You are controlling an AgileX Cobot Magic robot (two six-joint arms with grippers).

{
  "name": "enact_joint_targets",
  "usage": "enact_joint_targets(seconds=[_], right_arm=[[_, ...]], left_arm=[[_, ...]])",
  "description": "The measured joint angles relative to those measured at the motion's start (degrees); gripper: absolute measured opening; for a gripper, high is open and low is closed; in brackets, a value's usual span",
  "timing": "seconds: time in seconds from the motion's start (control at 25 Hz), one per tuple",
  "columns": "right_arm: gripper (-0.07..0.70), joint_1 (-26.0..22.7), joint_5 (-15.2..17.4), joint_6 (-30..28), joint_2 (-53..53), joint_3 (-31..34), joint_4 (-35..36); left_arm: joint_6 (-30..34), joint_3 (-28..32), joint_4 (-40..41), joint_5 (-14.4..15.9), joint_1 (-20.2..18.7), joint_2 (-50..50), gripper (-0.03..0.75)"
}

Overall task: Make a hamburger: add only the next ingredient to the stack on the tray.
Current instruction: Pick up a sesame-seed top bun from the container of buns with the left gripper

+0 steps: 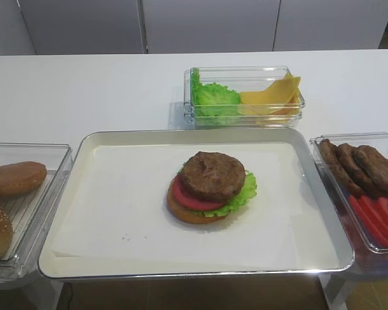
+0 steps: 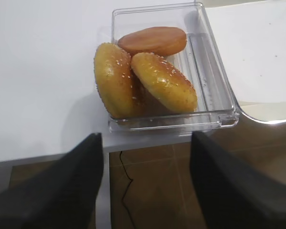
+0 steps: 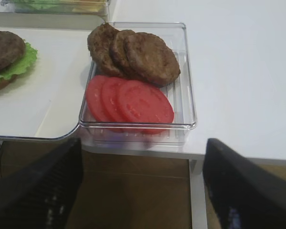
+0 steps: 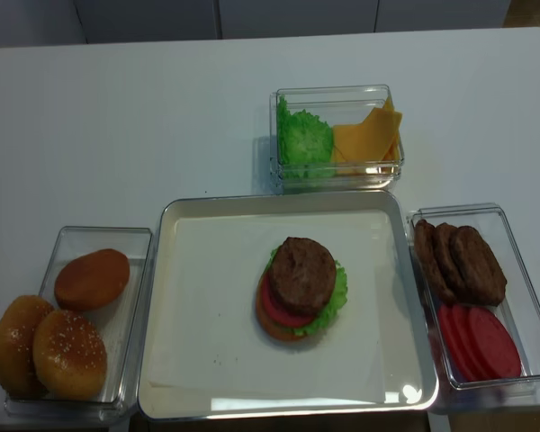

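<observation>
Two sesame-seeded bun tops are seen leaning together in a clear tub (image 2: pixel 214 86) at the left of the tray (image 4: pixel 162 360); the sesame bun top (image 2: pixel 164 81) nearer the tray is propped against its neighbour (image 2: pixel 117 81), and a smooth seedless bun (image 2: pixel 152 40) is laid flat behind them at the tub's far end. In the left wrist view the left end effector (image 2: pixel 145 186) is held below and in front of the tub's near wall, off the edge of the worktop (image 4: pixel 162 117) — its two dark fingers (image 2: pixel 62 191) are spread apart, with nothing between them, and the seeded buns are framed just above the gap, not touched.

The stack (image 4: pixel 299 286) is set near the middle of the paper-lined tray: bottom bun, lettuce, tomato slice and a dark patty on top, uncovered.

At the right of the tray, a second clear tub (image 4: pixel 513 261) is filled with patties (image 4: pixel 459 261) at the far end and tomato slices (image 4: pixel 477 342) at the near end. The right end effector (image 3: pixel 143 186) is seen before that tub — fingers (image 3: pixel 248 191) spread wide and empty. Behind the tray, a third tub (image 4: pixel 337 175) is stocked with lettuce and cheese slices.
</observation>
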Motion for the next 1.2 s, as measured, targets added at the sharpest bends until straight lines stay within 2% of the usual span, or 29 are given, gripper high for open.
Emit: enact_joint_targets(seconds=[0.4,0.68,0.88,1.2], right_arm=[[0.61,0.0,0.0,0.0,0.0,0.0,0.0],[0.61,0.0,0.0,0.11,0.0,0.0,0.0],[0.61,0.0,0.0,0.11,0.0,0.0,0.0],[0.61,0.0,0.0,0.19,0.0,0.0,0.0]], left_arm=[[-0.29,-0.1,0.29,0.0,0.0,0.0,0.433],[-3.13,-3.8,0.55,0.46,0.0,0.88,0.496],[-7.04,-6.39,0.68,1.05,0.0,10.67,0.501],[-11.09,-12.45,3.96,-3.23,0.0,31.31,0.501]])
